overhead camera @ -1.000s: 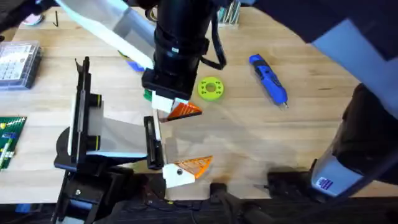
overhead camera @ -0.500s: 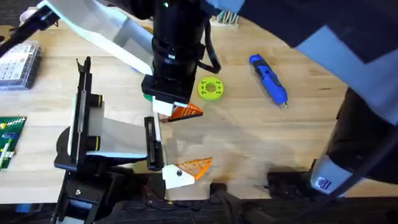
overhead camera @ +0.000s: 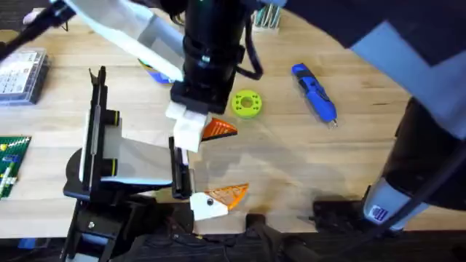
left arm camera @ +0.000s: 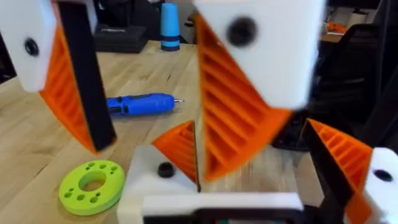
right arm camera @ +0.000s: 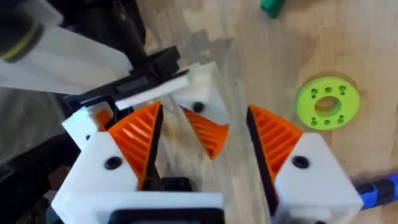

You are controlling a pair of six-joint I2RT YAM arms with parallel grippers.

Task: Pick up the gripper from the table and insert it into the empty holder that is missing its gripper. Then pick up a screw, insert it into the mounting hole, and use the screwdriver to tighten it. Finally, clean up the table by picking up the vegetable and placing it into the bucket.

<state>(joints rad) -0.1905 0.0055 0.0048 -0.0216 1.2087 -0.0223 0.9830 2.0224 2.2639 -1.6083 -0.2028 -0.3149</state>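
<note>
The loose orange gripper (right arm camera: 208,134) rests against the white holder (right arm camera: 202,102), which is one finger of my left gripper (overhead camera: 195,167). In the left wrist view the orange gripper (left arm camera: 180,146) stands on the holder (left arm camera: 146,177). My right gripper (right arm camera: 205,127) hovers over it, open, with its orange pads (right arm camera: 273,140) on either side and small gaps to the wedge. From above, my right gripper (overhead camera: 193,124) covers the holder beside the orange gripper (overhead camera: 218,129). My left gripper is open wide. The blue screwdriver (overhead camera: 314,91) lies to the right. The green vegetable (right arm camera: 272,6) lies beyond. The bucket is partly hidden.
A lime-green disc with holes (overhead camera: 246,103) lies just right of the right gripper. A clear compartment box (overhead camera: 22,73) and a green circuit board (overhead camera: 11,164) sit at the table's left edge. Bare wood stretches across the middle right (overhead camera: 306,160).
My right arm has shifted slightly, and its white fingers now cover the green vegetable in the overhead view. The orange gripper stays in the same spot.
</note>
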